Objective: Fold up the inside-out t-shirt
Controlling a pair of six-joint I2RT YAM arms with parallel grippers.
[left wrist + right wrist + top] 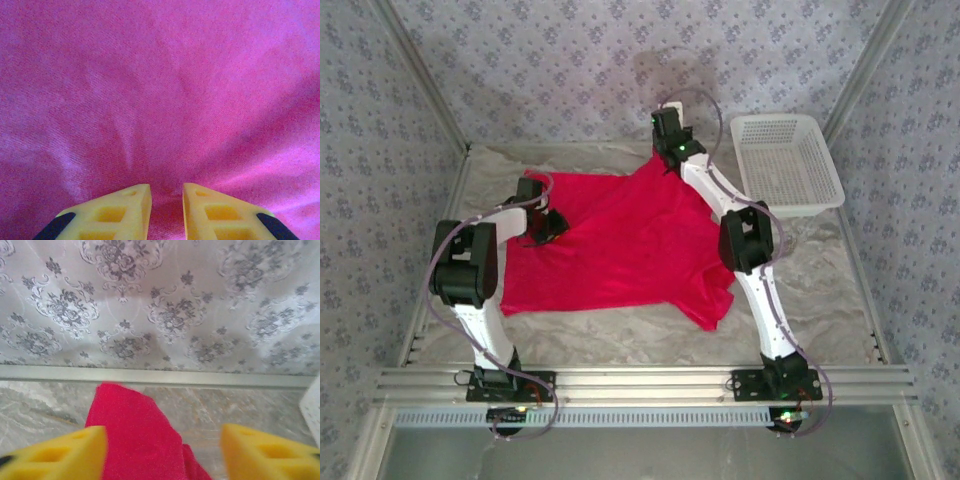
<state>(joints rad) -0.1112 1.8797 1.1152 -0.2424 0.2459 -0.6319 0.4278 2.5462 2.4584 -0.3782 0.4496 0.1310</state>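
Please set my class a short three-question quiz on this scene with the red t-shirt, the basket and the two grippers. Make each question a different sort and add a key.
1. True or false: the white basket stands at the far right of the table.
2. The right gripper is: A) shut on the basket; B) open over part of the red t-shirt; C) shut on the table's edge.
3. Fill in: the left gripper is pinching the ___.
Key: 1 true; 2 B; 3 t-shirt.
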